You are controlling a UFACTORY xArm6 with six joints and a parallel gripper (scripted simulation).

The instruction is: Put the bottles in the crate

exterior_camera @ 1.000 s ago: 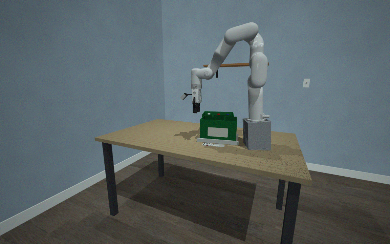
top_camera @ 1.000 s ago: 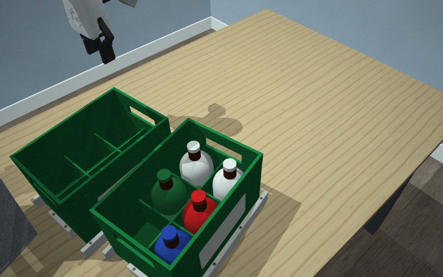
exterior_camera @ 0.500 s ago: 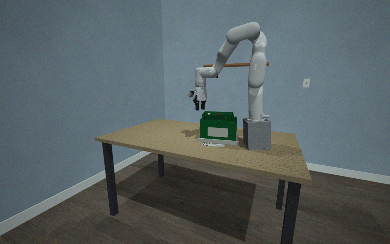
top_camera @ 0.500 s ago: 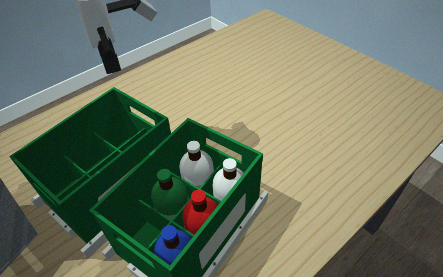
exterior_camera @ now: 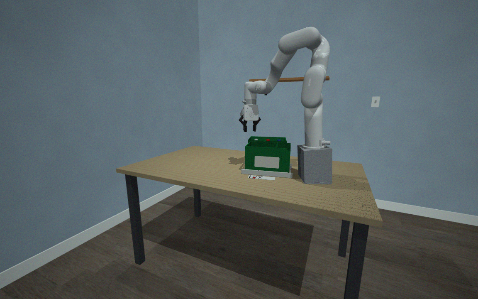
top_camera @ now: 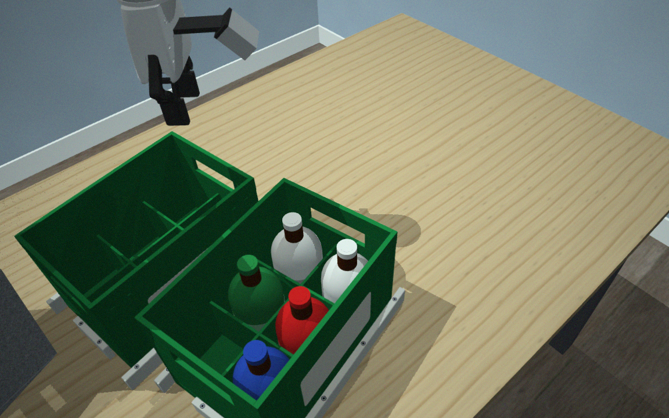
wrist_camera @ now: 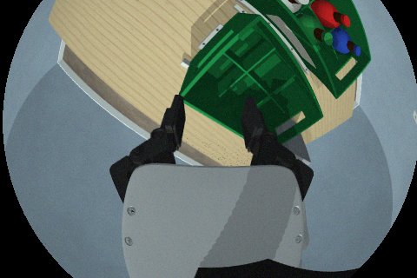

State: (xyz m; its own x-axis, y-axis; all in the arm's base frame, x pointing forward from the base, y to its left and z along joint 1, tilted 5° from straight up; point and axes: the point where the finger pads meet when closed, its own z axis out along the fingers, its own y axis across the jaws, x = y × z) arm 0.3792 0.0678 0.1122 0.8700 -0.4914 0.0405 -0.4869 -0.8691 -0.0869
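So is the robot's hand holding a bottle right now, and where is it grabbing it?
No, nothing is held. The gripper hangs in the air above the crates with its jaws apart and nothing between them. All five bottles stand in their crate.

A pale wooden worktop (exterior_camera: 203, 169) stands on dark legs over brown plank flooring (exterior_camera: 233, 267); blue-grey walls (exterior_camera: 84, 92) carry a white switch plate (exterior_camera: 375, 101).
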